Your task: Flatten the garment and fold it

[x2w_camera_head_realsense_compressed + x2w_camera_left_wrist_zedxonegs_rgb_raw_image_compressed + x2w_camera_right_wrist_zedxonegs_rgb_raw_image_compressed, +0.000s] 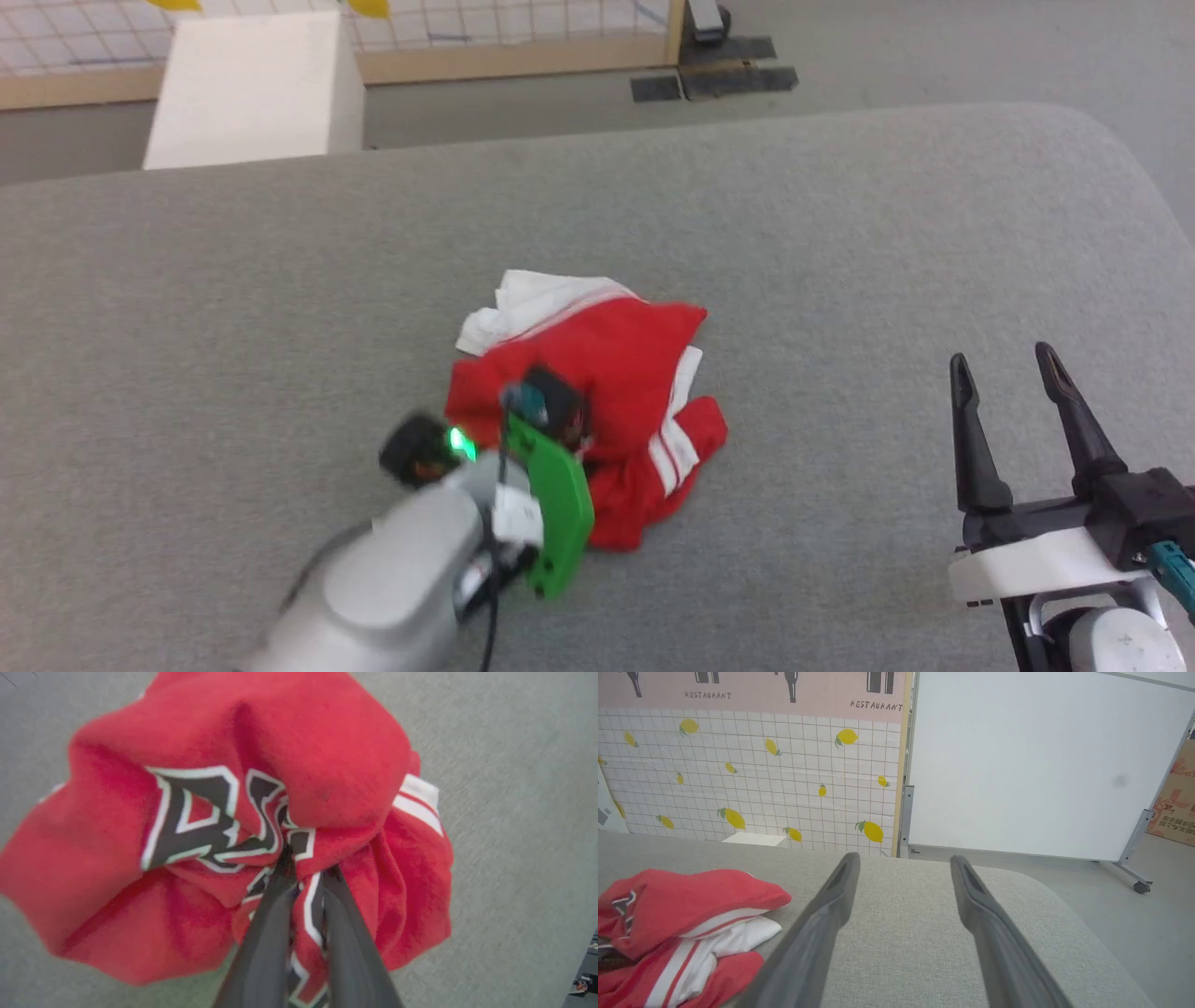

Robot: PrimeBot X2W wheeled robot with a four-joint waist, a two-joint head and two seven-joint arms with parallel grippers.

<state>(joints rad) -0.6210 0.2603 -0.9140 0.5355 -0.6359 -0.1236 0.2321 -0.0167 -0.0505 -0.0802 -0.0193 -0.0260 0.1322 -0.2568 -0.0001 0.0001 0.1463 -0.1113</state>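
Note:
The garment [607,373] is a crumpled red shirt with white patches and striped trim, heaped in the middle of the grey padded table [840,233]. My left gripper [306,865] is shut on a bunched fold of the garment [299,765], right at its black, white-outlined lettering. In the head view my left wrist covers the near left part of the heap. My right gripper [1008,364] stands open to the right of the heap, well apart from it, nothing between its fingers. In the right wrist view the garment [686,900] lies at the lower left and the right gripper [903,861] is spread wide.
A white box [252,89] stands on the floor behind the table's far left edge. Beyond it is a tiled wall with lemons [761,788], and a white board on wheels [1031,765] stands past the table's rounded right corner. Bare grey padding surrounds the heap.

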